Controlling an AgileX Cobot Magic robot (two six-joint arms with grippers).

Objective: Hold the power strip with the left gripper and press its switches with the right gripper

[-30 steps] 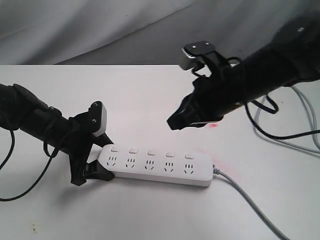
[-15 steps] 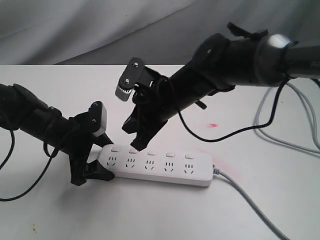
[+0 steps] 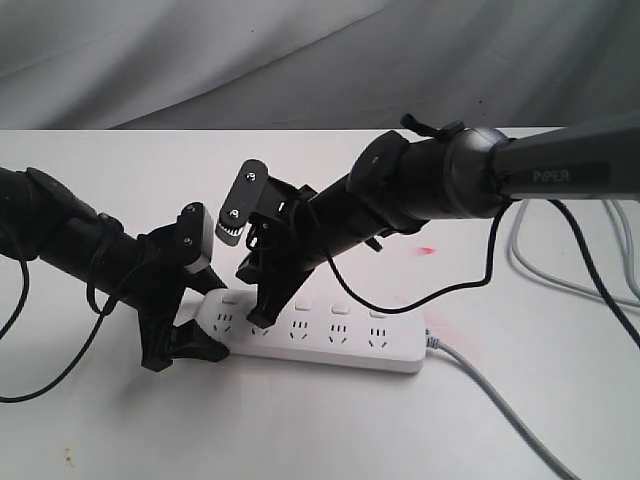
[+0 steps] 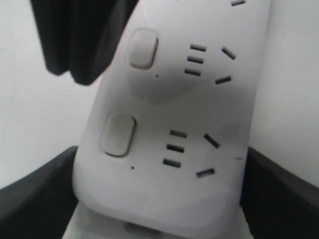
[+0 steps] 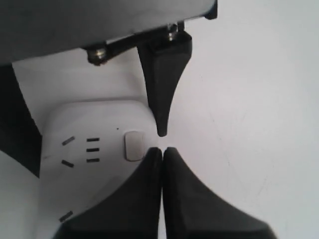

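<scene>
Starting on the left, the left gripper clamps the left end of the power strip, which lies flat on the white table, sockets up. The left wrist view confirms it: a black finger presses against each long edge of the bar. The hold looks done.

Moving along, the right gripper reaches across the middle, jaws pinched tight into one point, and hangs over the held end of the strip. Its tip sits close by the end switch and the second switch. Both show bare from the left wrist, though, with the dark tip off beside them over the strip's back edge. Whether it touches the plastic, I cannot tell. So this is the pressing step, with no press landed at this instant, by my reading.

Further right the other switches sit in their row, and the grey cord trails off the far end.

Next move, as I judge it: bring that point squarely over a button, push straight down and lift. Then step rightward along the row while the left clamp stops the bar tipping or sliding.
</scene>
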